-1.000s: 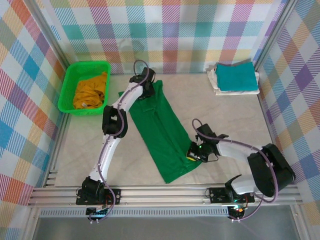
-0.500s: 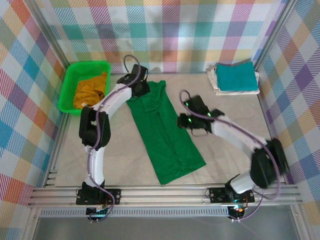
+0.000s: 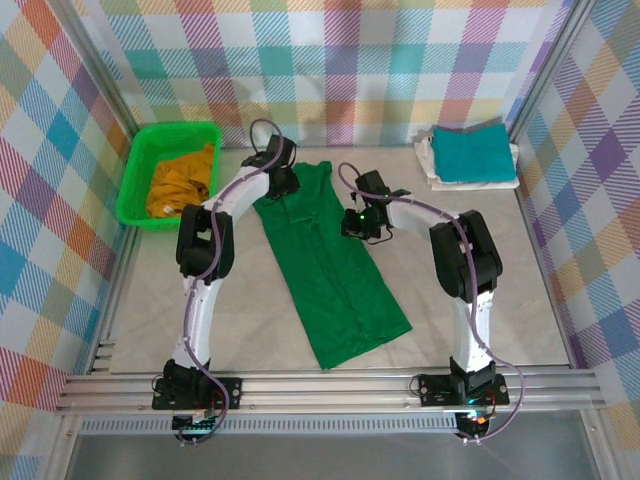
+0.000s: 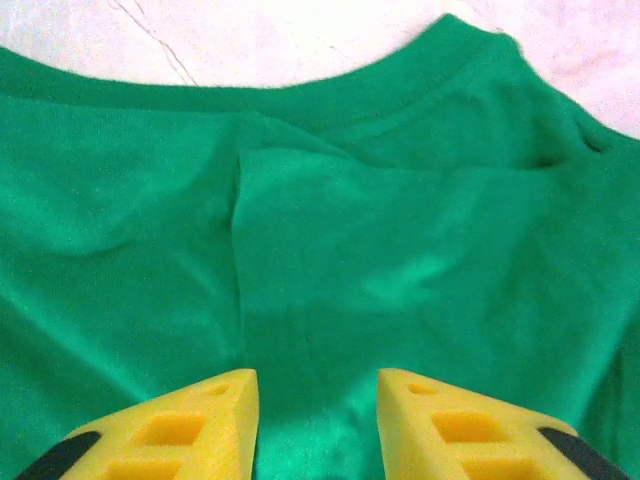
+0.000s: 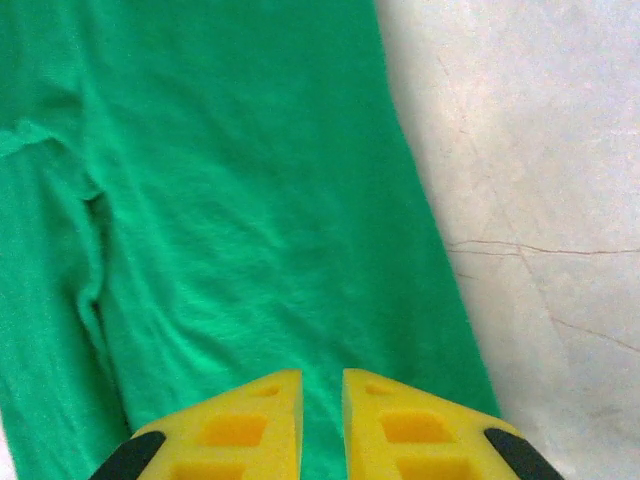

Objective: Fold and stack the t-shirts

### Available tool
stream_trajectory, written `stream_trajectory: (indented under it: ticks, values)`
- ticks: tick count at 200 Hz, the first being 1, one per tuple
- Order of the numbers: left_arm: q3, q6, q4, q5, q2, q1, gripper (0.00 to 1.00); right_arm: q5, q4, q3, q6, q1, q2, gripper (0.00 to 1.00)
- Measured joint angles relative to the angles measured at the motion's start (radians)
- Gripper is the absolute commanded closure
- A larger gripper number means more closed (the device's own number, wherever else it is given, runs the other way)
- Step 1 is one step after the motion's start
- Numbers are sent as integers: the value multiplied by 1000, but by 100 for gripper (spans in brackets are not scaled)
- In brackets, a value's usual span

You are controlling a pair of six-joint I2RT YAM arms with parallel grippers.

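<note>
Left gripper (image 4: pixel 318 385) parted, right gripper (image 5: pixel 322 385) barely parted, both empty; a shallow pinch could unfold the dark green t-shirt (image 3: pixel 335 270).

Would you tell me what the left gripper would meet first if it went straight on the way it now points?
Probably the dark green t-shirt, at the folded cloth just below its collar. The left gripper hangs open over it; depth is unclear.

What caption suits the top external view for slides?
Left claw and right claw over the far end of a folded dark green t-shirt.
</note>
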Motion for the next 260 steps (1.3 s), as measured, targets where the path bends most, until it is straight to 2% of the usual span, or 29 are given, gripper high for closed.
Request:
stream_trajectory:
  ticks: [52,81,86,92,151,197,208,232,260]
  values:
    - [280,-2,-98,-8,158,14,59,-44,31,-17,1,4,5,82]
    - [280,-26,-144,-35,167,14,56,-53,30,-36,4,4,5,82]
    - [276,-32,-147,-41,167,14,51,-56,31,-36,5,4,5,83]
    - [271,-39,-147,-47,167,14,50,-61,34,-36,5,4,5,83]
    - [255,-43,-147,-50,167,14,59,-71,37,-36,8,4,5,85]
    - [273,-42,-143,-31,203,14,57,-72,37,-36,8,4,5,85]
    - [274,-42,-143,-32,215,14,64,-72,37,-36,8,4,5,86]
    - [278,-39,-143,-34,218,17,86,-72,37,-36,8,4,5,86]
    - [278,-40,-144,-34,218,19,97,-71,37,-36,9,4,5,87]
